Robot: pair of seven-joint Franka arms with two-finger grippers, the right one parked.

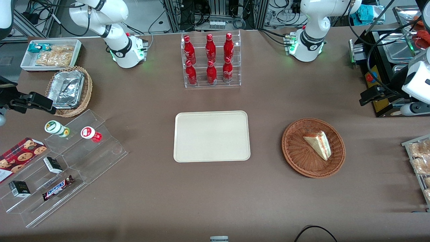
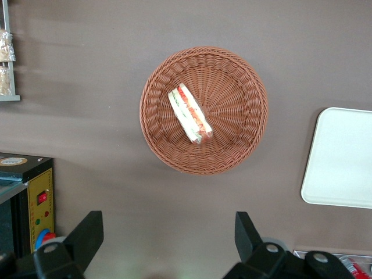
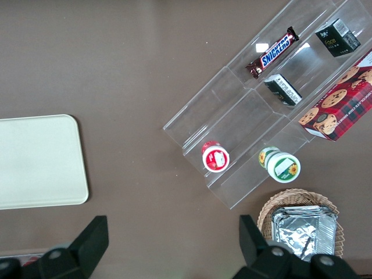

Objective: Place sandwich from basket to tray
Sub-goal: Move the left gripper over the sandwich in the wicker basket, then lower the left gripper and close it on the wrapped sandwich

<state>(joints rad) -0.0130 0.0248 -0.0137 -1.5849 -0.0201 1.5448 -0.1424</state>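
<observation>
Nothing moved yet: sandwich (image 2: 190, 114) sitting in basket (image 2: 244, 70), tray (image 1: 211, 136) waiting bare; hand (image 2: 168, 235) hovering above, fingers apart.

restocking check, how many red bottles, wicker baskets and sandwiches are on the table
red bottles in the clear rack: 6
wicker baskets, reddish-brown and tan: 2
triangular white-bread sandwich: 1
total: 9
open gripper is above the table beside the reddish-brown basket
</observation>
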